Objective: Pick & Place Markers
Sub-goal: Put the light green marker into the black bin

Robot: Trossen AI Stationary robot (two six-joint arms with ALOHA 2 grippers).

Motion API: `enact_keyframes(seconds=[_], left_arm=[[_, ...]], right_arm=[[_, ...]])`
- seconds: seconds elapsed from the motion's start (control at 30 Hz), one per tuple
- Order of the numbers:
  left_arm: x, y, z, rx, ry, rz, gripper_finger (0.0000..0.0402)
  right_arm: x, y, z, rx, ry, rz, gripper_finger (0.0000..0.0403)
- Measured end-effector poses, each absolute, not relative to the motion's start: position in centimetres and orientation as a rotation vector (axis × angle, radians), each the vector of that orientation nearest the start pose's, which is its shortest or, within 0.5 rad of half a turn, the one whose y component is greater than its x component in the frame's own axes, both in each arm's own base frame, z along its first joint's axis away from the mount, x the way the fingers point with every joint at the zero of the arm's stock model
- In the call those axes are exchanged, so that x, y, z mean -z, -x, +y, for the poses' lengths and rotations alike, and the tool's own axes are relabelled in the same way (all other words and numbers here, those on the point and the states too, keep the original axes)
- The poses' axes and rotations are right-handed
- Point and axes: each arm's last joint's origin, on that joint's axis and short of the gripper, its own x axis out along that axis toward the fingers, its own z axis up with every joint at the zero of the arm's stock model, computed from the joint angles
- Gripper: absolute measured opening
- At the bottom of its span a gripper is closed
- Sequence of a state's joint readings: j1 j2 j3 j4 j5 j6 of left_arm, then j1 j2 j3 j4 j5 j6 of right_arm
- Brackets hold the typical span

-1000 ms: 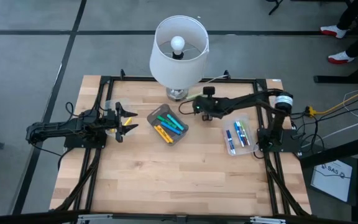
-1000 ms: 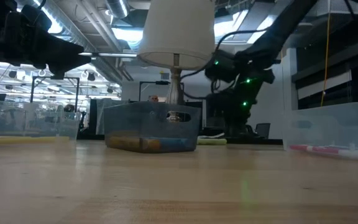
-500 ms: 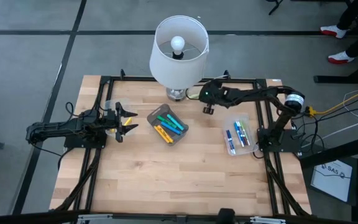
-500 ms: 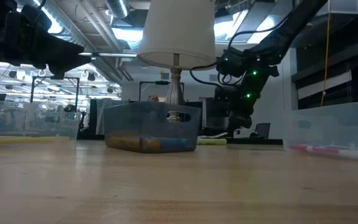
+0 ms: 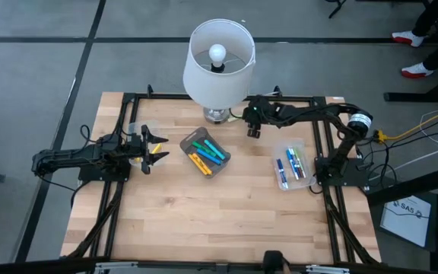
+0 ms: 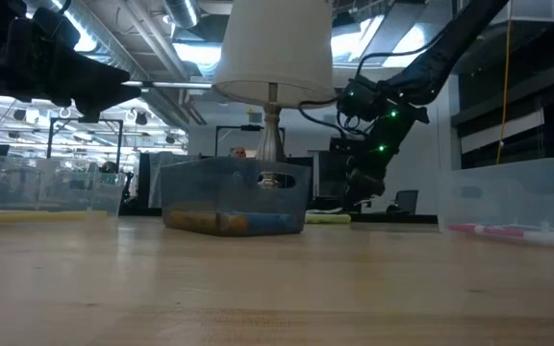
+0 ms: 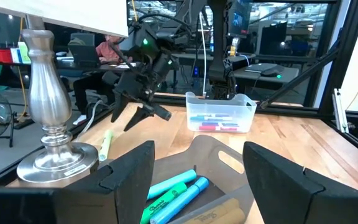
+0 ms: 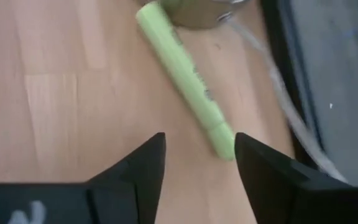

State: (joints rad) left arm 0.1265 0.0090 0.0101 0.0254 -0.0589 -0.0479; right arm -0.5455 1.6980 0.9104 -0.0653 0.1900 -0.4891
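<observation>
Near the lamp base point(image 5: 216, 114), the right gripper point(image 8: 194, 155) hovers, fingers spread and empty, over a green highlighter point(image 8: 185, 78) lying loose beside it; it should straddle the barrel crosswise before closing, while the left gripper point(image 5: 153, 145) waits, fingers apart.

A yellow-green highlighter point(image 8: 185, 74) lies slantwise on the pale wooden table point(image 8: 67, 93); the right gripper point(image 8: 197, 158) hangs above it, dark fingers point(image 8: 135, 171) spread apart, gripping nothing.
</observation>
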Motion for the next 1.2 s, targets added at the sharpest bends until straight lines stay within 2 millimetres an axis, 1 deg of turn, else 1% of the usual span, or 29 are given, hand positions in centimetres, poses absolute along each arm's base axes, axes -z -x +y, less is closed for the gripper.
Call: enact_keyframes(seconds=[0.13,0.23,0.3,0.47,0.6,0.67,0.87,1.03,1.2], left_arm=[[-16.9,-9.7,1.4,-0.184,0.047,-0.031,0.0240],[-16.9,-9.7,1.4,-0.184,0.047,-0.031,0.0240],[-16.9,-9.7,1.4,-0.184,0.046,-0.031,0.0240],[-16.9,-9.7,1.4,-0.185,0.047,-0.031,0.0239],[-16.9,-9.7,1.4,-0.184,0.047,-0.031,0.0240],[-16.9,-9.7,1.4,-0.184,0.047,-0.031,0.0239],[-16.9,-9.7,1.4,-0.184,0.047,-0.031,0.0240],[-16.9,-9.7,1.4,-0.185,0.047,-0.031,0.0239],[-16.9,-9.7,1.4,-0.184,0.047,-0.031,0.0239]], right_arm=[[-15.0,-28.3,-17.9,0.444,0.292,1.032,0.0200],[-14.0,-28.4,-18.3,0.447,0.287,1.046,0.0202],[-13.7,-28.5,-18.7,0.457,0.285,1.035,0.0202],[-14.1,-28.9,-19.0,0.466,0.294,0.965,0.0202],[-14.4,-29.1,-19.2,0.455,0.347,0.938,0.0202],[-14.3,-28.9,-19.5,0.439,0.341,0.939,0.0202],[-14.0,-27.5,-21.0,0.414,0.245,0.934,0.0202],[-14.0,-27.0,-21.7,0.434,0.221,0.932,0.0202],[-14.0,-26.5,-22.3,0.390,0.184,0.900,0.0202]])
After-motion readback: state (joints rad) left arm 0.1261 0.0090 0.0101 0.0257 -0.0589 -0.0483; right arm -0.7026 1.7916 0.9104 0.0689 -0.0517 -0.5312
